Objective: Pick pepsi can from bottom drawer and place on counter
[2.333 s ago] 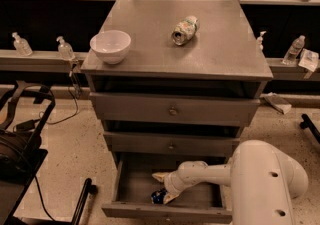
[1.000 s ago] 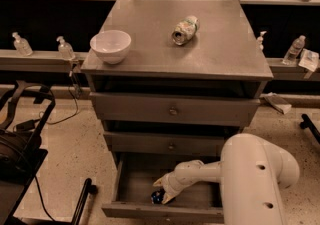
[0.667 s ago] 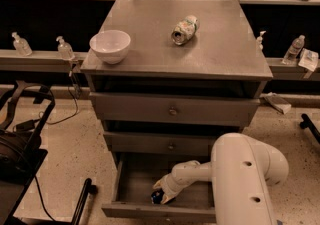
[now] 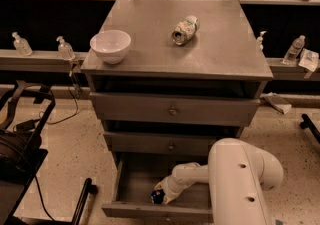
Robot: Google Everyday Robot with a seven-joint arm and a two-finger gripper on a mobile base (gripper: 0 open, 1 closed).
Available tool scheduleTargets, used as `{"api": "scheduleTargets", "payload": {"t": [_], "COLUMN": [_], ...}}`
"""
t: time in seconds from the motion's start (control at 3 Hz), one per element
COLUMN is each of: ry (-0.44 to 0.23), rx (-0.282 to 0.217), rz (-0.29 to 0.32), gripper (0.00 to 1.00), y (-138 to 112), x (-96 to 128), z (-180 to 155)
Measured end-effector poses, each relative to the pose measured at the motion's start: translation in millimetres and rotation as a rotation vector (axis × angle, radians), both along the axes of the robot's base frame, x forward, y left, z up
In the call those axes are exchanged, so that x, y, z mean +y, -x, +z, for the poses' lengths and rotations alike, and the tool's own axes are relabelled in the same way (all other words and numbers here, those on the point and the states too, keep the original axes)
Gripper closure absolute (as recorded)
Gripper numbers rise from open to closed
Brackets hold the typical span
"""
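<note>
The bottom drawer (image 4: 131, 181) is pulled open below two shut grey drawers. Inside it, near the front, lies the small dark blue pepsi can (image 4: 157, 197). My gripper (image 4: 163, 192) reaches down into the drawer from the right on a white arm and sits right at the can, partly covering it. The grey counter (image 4: 220, 49) on top of the cabinet holds a white bowl (image 4: 110, 45) at its left and a pale green-and-white can (image 4: 184, 29) lying on its side near the middle.
My white arm's bulky elbow (image 4: 240, 179) fills the lower right. Small clear bottles (image 4: 65, 48) stand on a rail left and right of the cabinet. A black cart frame (image 4: 30, 134) stands at the left on the speckled floor.
The arm's elbow has swung leftward and closer to the camera. The gripper has stayed at the can in the drawer.
</note>
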State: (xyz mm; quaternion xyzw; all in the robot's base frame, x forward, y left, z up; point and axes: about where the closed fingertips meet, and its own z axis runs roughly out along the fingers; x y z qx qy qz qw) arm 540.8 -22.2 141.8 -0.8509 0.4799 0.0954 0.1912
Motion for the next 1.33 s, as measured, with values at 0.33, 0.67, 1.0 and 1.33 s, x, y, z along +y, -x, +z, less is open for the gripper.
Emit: {"api": "scheduleTargets", "payload": {"t": [0.33,0.67,1.0,1.33], "ry": [0.039,0.065,0.066,0.066], "rx": [0.023,0.042,0.043,0.043], "rz": [0.013,0.030,0.031,0.031], "gripper": [0.44,0.43,0.61,0.91], "y": [5,9,9,9], "x": [-2,1,2,2], "z": [-15,-26,-27,-27]}}
